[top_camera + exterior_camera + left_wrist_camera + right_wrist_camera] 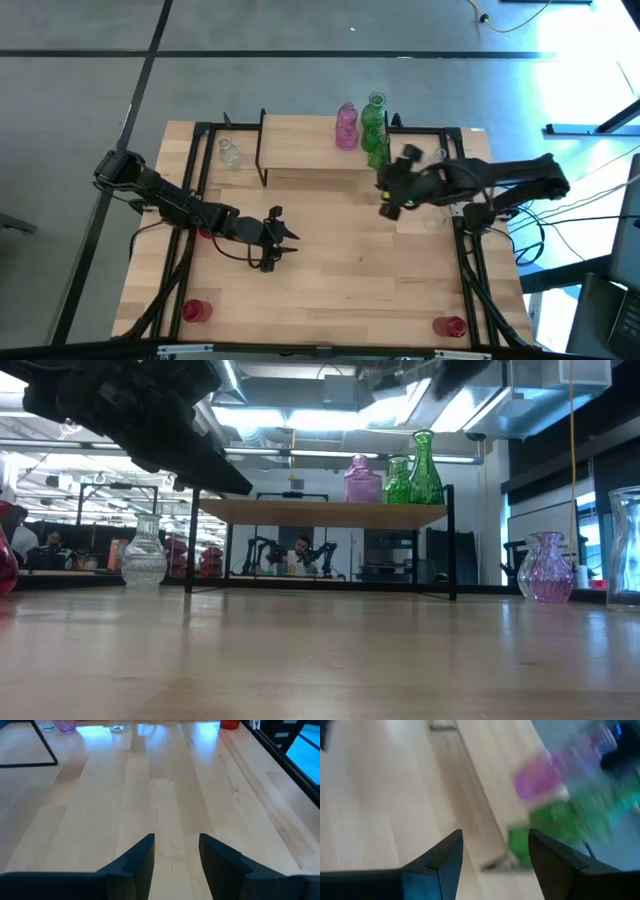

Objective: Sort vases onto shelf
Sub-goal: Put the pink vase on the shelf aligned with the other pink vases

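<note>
Light-wood worktop (pixel 340 270) carries the shelf (pixel 300 150) at its far edge, with a pink vase (pixel 346 127) and green vases (pixel 375 122) crowding the shelf's right end. Just beside them, the right gripper (pixel 386 195) hangs half open and empty; a careless swing could topple them. Mid-worktop, the left gripper (pixel 275 240) waits, fingers apart, holding nothing.

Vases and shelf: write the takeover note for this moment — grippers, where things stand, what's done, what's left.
Left gripper: open, empty, over the table's middle.
Right gripper: open, empty, beside the shelf's right end.
Done: pink vase and two green vases stand upright on the shelf's right end.
Left: clear vase on the table left of the shelf, red vase at the near-left corner, another red vase at the near-right corner; the low view shows a pink-purple vase on the table too.
</note>
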